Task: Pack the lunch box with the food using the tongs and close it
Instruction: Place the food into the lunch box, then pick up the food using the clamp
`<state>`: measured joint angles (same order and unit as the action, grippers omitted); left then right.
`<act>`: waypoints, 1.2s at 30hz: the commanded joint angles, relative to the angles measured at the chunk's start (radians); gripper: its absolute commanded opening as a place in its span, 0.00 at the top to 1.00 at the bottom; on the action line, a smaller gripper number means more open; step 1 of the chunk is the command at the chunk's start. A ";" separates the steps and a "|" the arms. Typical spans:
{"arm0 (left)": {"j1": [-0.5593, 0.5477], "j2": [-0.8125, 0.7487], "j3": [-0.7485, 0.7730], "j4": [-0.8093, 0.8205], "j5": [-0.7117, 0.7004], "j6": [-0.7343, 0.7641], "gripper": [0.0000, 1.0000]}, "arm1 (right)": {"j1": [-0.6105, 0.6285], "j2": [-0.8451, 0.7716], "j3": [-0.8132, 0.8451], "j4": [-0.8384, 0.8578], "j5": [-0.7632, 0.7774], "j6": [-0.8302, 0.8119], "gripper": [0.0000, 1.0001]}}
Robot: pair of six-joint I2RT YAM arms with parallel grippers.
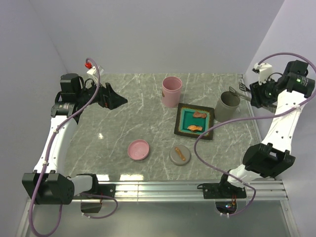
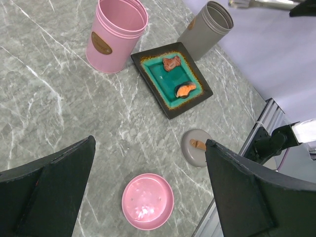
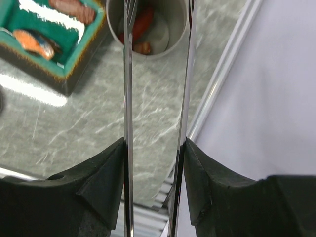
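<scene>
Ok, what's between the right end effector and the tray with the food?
The open grey canister stands between the right end effector and the black tray, clearest in the top external view. The tongs it holds reach over the canister.

The oval label [image 2: 101, 43] on the pink canister [image 2: 116, 34] is illegible.

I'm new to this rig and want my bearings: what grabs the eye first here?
The black tray with its teal inside, right of centre, holds one orange and one reddish-brown food piece. At its far corners stand a pink canister and a grey canister; the right gripper holds silver tongs above the grey one, where red food already lies.
</scene>
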<state>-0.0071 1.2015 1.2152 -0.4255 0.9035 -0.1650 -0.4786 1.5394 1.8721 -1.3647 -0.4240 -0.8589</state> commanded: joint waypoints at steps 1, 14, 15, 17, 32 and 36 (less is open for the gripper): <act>0.004 -0.006 0.023 0.039 0.020 -0.010 0.01 | 0.038 -0.057 0.065 -0.076 -0.050 0.017 0.46; 0.004 -0.031 0.020 0.011 0.018 0.004 0.01 | 0.477 -0.216 -0.281 0.016 0.008 0.124 0.52; 0.004 -0.030 0.018 0.011 0.020 0.004 0.01 | 0.527 -0.222 -0.339 0.027 0.017 0.120 0.52; 0.004 -0.028 0.018 0.008 0.015 0.001 0.01 | 0.557 -0.229 -0.399 0.071 0.063 0.123 0.53; 0.004 -0.008 0.024 -0.006 -0.006 0.012 0.01 | 0.595 -0.182 -0.580 0.211 0.177 0.090 0.50; 0.004 -0.002 0.024 -0.006 -0.008 0.012 0.01 | 0.595 -0.164 -0.576 0.225 0.198 0.087 0.49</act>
<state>-0.0071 1.2015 1.2152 -0.4351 0.8925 -0.1696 0.1116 1.3670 1.2900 -1.1870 -0.2527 -0.7567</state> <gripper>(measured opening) 0.994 0.514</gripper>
